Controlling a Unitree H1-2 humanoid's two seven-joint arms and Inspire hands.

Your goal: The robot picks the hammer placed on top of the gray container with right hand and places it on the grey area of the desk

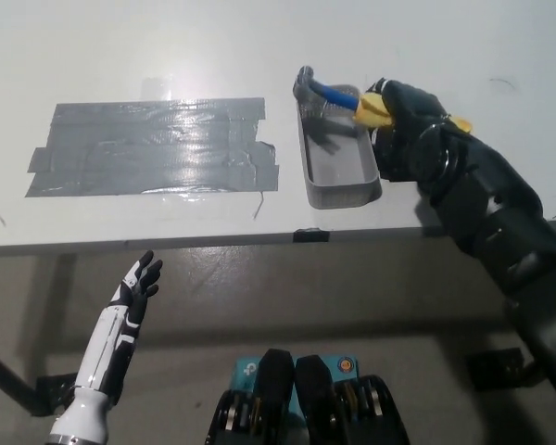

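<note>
A claw hammer with a blue shaft, a yellow grip end and a dull steel head hangs in the black right hand, whose fingers are wrapped tight around the yellow end of the handle. The shaft slants away from the hand toward the far left, and the curved metal head sits above the far rim of the gray container, casting a dark shadow on the container's floor. The container is a shallow rectangular plastic tray with rounded corners and a perforated far end, lying just beside the hand on its left. Farther left, well apart from the hand, the grey area is a ragged patch of overlapping glossy tape strips, wrinkled and catching the light, with frayed edges. Both rest on a smooth white desk with a plain front edge. The white left hand rests low, below the desk's front edge, its dark fingers spread apart and holding nothing.
</note>
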